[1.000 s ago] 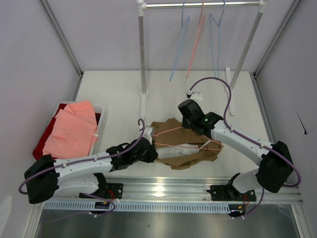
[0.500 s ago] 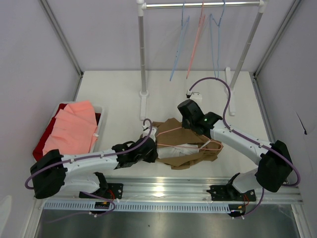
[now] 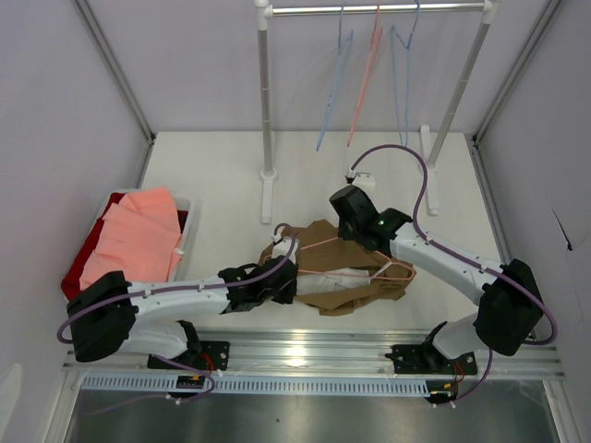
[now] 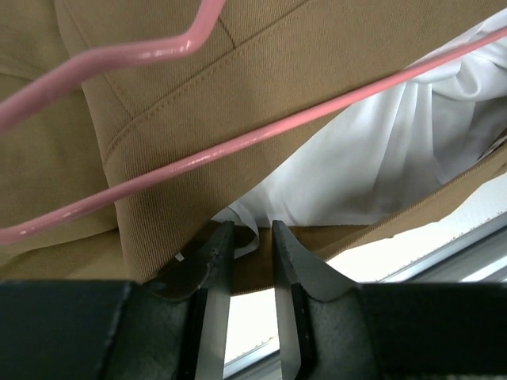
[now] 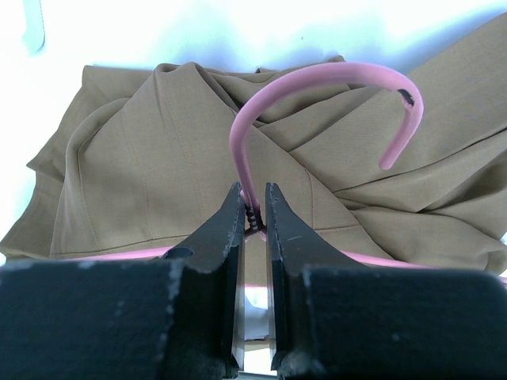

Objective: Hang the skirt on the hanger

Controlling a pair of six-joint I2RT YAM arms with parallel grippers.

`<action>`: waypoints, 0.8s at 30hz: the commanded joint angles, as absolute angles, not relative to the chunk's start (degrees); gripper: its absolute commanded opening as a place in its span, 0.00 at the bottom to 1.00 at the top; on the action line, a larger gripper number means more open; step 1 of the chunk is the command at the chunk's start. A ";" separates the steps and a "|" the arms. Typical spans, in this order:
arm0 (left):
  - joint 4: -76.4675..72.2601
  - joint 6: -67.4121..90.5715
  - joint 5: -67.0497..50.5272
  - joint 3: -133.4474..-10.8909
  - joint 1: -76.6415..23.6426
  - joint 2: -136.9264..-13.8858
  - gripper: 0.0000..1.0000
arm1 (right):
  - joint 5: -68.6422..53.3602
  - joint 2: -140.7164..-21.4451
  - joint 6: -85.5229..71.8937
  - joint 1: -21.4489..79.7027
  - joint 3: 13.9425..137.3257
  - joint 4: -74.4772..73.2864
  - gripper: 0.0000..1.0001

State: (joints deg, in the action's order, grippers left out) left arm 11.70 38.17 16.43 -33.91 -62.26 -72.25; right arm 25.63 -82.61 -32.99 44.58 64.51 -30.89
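Since a second ago my left arm has lowered its gripper a little, and the left side of the skirt (image 3: pixel 319 235) now sits bunched a little higher than it did.

On the left wrist view, the left end effector (image 4: pixel 253 237) is low at the skirt's near edge with its jaws slightly parted. I see light through the gap and nothing pinched, though a fold of the white lining (image 4: pixel 372 158) lies right at the tips.

On the right wrist view, the right end effector (image 5: pixel 253 210) is pressed together on the hanger (image 5: pixel 333 73), nipping the twisted neck just below the hook.

The skirt is crumpled on the counter between the two arms. The hanger is held tilted over it, hook end raised, with its pink wire crossing the tan cloth and the lining.

I judge the job well short of done. One arm has the hanger in hand, but only a white loop of the skirt is over the hanger's right end. What is left, as I read it, is to get a fresh hold on the waistband, feed it over the hanger, and lift the two clear together.
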 commanded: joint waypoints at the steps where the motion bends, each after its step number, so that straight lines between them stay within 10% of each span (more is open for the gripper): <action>1: 10.28 37.18 19.95 -37.00 -62.93 -73.03 0.30 | 26.37 -82.79 -33.40 45.00 65.04 -28.65 0.00; 13: 11.16 36.30 20.39 -38.85 -63.37 -75.50 0.01 | 26.37 -83.15 -33.05 45.00 65.30 -28.65 0.00; 24: 11.95 35.95 19.17 -37.35 -63.37 -68.12 0.00 | 27.25 -82.71 -33.05 44.91 65.22 -29.18 0.00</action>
